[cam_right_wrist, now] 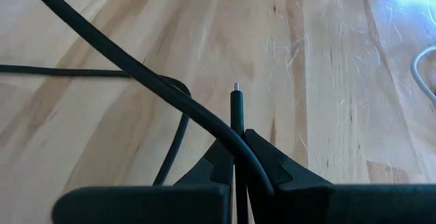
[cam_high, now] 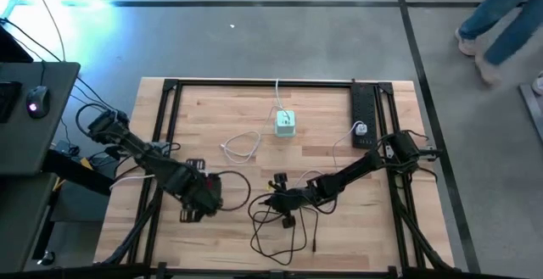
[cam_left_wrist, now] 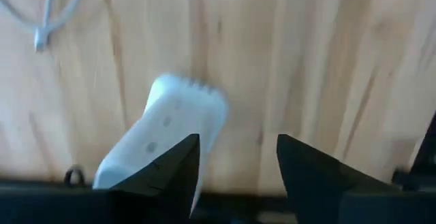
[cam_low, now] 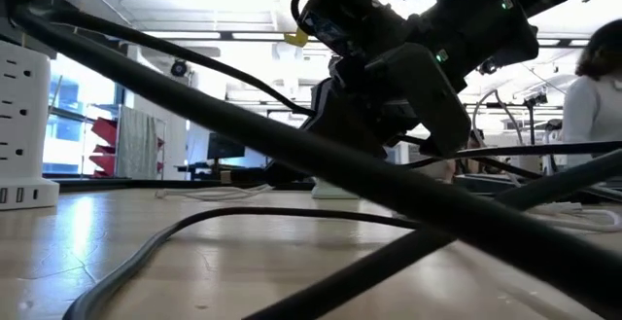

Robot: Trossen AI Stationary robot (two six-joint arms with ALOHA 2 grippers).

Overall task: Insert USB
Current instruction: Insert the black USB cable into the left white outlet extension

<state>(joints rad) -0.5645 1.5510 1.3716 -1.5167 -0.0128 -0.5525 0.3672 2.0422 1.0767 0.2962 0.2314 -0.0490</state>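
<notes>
Black USB plug [cam_right_wrist: 236, 108]: pinched upright by the clamped right gripper [cam_right_wrist: 238, 159], near the charger cube [cam_high: 285, 123]. Step judged: plug grasped, insertion not yet made; alignment with a port is needed next. Left gripper [cam_left_wrist: 237, 157]: parted, empty, over a white adapter [cam_left_wrist: 170, 132]. Ports are not discernible.

Left gripper [cam_left_wrist: 237, 157] raised, fingers [cam_left_wrist: 310, 169] parted — right gripper [cam_right_wrist: 238, 157] low, fingers pinched together.
</notes>
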